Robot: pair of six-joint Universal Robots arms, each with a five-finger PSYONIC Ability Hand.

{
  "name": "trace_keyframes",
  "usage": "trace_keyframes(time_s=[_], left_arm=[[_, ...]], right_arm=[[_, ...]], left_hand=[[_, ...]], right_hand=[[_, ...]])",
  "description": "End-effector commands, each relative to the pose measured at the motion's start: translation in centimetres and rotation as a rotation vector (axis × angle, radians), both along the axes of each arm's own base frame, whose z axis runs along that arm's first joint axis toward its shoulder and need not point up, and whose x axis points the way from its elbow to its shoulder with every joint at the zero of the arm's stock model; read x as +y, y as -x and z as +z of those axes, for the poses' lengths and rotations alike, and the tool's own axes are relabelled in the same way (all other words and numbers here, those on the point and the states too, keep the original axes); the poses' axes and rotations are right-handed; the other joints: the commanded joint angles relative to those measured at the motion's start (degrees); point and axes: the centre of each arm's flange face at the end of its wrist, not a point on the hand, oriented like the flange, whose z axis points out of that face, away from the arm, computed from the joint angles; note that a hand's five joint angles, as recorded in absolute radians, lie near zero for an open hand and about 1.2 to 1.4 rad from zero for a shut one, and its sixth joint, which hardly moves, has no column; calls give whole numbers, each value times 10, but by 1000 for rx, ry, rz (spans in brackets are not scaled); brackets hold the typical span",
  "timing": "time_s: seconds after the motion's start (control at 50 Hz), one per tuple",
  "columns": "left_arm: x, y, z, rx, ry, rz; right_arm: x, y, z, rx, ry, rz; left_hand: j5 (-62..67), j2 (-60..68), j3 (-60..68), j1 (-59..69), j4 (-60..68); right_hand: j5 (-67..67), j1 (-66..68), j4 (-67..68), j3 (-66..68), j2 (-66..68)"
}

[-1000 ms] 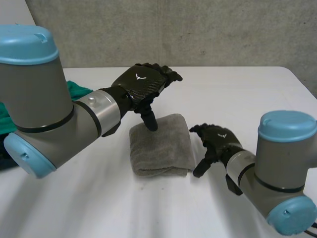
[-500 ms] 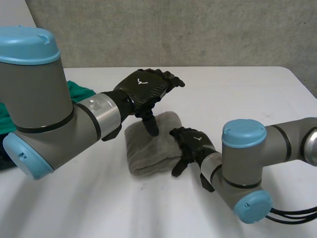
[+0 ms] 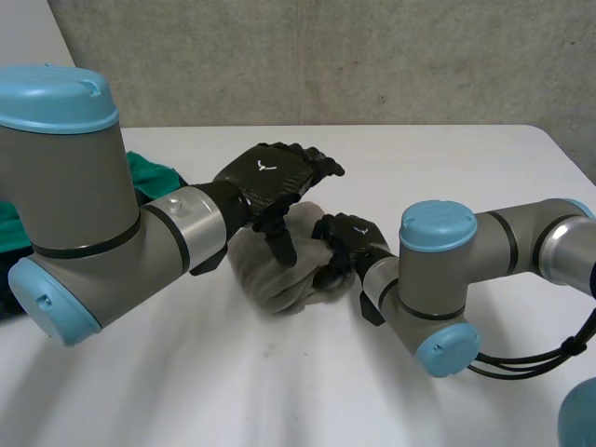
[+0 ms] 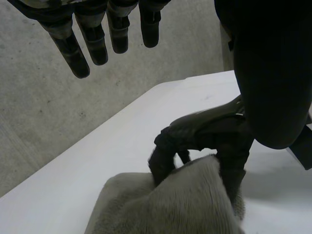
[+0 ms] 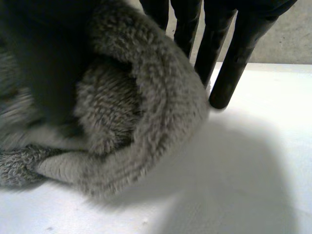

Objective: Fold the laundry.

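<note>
Across the white table, which is backed by a concrete wall, the two arms are set toward the middle: the left arm from the near left, the right arm bent in from the right. Between them the grey towel lies near the table's middle, already doubled into a thick pad, with its right edge lifted and rolled over. A green cloth is seen well apart at the table's left side, behind the left arm. The left hand is held over the towel with its fingers straight and spread, clamped on nothing, while its thumb is pointed down and hovers well above the towel. The right hand is set at the towel's right edge, where its fingers are curled round the rolled edge, so the cloth is taken to be gripped. The step in hand is judged to be the carrying of that edge over toward the left, to halve the pad. For this to be done well, the edge should be gripped firmly and lifted high enough that the lower layers are not dragged. The thumb should be used as a pin at the fold line and drawn out sideways before it is trapped. The edge should then be laid flush with the opposite one and pressed flat.
</note>
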Motion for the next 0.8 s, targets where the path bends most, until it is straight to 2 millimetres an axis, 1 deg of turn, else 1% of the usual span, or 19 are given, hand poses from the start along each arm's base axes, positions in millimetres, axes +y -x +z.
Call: trace_keyframes(time_s=[0.02, 0.06, 0.1, 0.12, 0.18, 0.2, 0.26, 0.28, 0.34, 0.36, 0.42, 0.44, 0.5, 0.52, 0.58, 0.64, 0.66, 0.72, 0.8], left_arm=[[2, 2, 4, 8, 9, -8], [3, 4, 5, 10, 15, -13], [3, 4, 7, 14, 20, -11], [3, 4, 7, 14, 20, -11], [2, 3, 8, 20, 24, -8], [2, 3, 8, 23, 21, -7], [2, 3, 9, 37, 6, -4], [2, 3, 8, 38, 2, -2], [1, 3, 8, 45, -7, 4], [1, 2, 8, 44, -9, 4], [0, 2, 8, 46, -11, 6], [0, 2, 8, 46, -11, 6], [0, 2, 7, 45, -12, 6], [0, 2, 7, 45, -12, 6], [1, 3, 8, 47, -10, 3], [1, 5, 8, 52, -2, 1], [0, 5, 8, 54, -1, 1], [-1, 6, 8, 65, 6, 2], [-4, 7, 8, 83, 4, 13]], right_arm=[[-7, -3, -4, -5, 8, -3], [-23, 1, 5, -22, 35, -29], [-41, 13, 10, -29, 51, -74], [-63, 31, 17, -31, 74, -130], [-90, 58, 23, -26, 95, -204], [-107, 78, 25, -11, 113, -249], [-130, 109, 28, 35, 146, -315], [-145, 127, 31, 63, 175, -348], [-165, 152, 35, 101, 215, -383], [-177, 166, 34, 119, 231, -398], [-196, 189, 34, 148, 258, -438], [-207, 202, 35, 154, 274, -465], [-225, 224, 34, 165, 281, -510], [-236, 242, 29, 175, 274, -543], [-255, 269, 20, 198, 272, -596], [-266, 277, 13, 222, 292, -624], [-272, 286, 12, 243, 319, -657], [-276, 296, 15, 249, 343, -698], [-279, 309, 14, 263, 363, -751]], left_hand=[[-2, 9, 3, 18, 8], [0, 11, 5, 20, 10], [0, 11, 5, 20, 10], [0, 11, 5, 20, 10], [0, 11, 5, 20, 10], [0, 11, 5, 20, 10], [0, 11, 5, 20, 10], [0, 11, 5, 20, 10], [3, 14, 8, 23, 13], [2, 12, 7, 21, 11], [2, 12, 7, 21, 11], [2, 12, 7, 21, 11], [3, 14, 8, 23, 13], [3, 14, 8, 23, 13], [3, 14, 8, 23, 13], [5, 16, 10, 25, 15], [3, 14, 8, 23, 13], [5, 16, 10, 25, 15], [7, 17, 12, 26, 16]], right_hand=[[372, 398, 342, 331, 325], [372, 398, 342, 331, 325], [372, 398, 342, 331, 325], [372, 398, 342, 331, 325], [372, 398, 342, 331, 325], [372, 398, 342, 331, 325], [372, 398, 342, 331, 325], [372, 398, 342, 331, 325], [372, 398, 342, 331, 325], [372, 398, 342, 331, 325], [372, 398, 342, 331, 325], [372, 398, 342, 331, 325], [372, 398, 342, 331, 325], [372, 398, 342, 331, 325], [372, 398, 342, 331, 325], [372, 398, 342, 331, 325], [372, 398, 342, 331, 325], [372, 398, 342, 331, 325], [372, 398, 342, 331, 325]])
